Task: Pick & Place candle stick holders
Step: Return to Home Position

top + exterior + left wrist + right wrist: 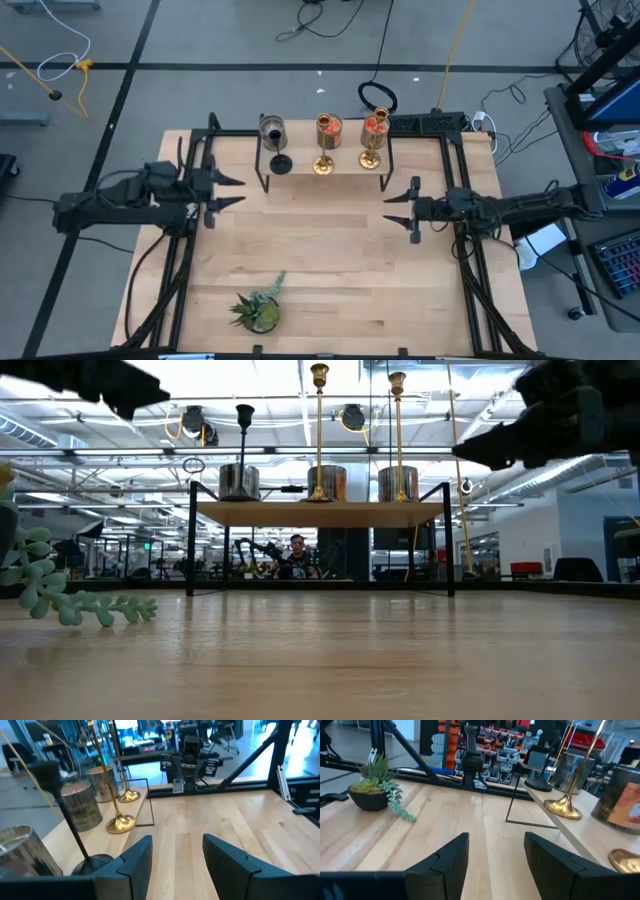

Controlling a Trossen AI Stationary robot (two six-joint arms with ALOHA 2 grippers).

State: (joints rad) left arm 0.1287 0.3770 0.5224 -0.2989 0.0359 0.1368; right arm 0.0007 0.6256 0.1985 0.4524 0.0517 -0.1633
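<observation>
Three candle stick holders stand by their round bases on a raised wooden shelf (325, 172) at the table's far side: a matt black one (281, 164) on the left, a gold one (323, 165) in the middle, a gold one (369, 158) on the right. They also show in the low view: the black holder (243, 420) and the two gold holders (319, 430), (397, 430). My left gripper (238, 191) is open and empty at the table's left. My right gripper (390, 209) is open and empty at the table's right. Both hover above the table.
Three jars stand behind the holders on the shelf: a grey one (272, 131) and two orange ones (329, 128), (376, 126). A small green potted plant (260, 308) stands near the table's near edge. The shelf rests on black wire legs (263, 165). A person (296, 555) sits far behind.
</observation>
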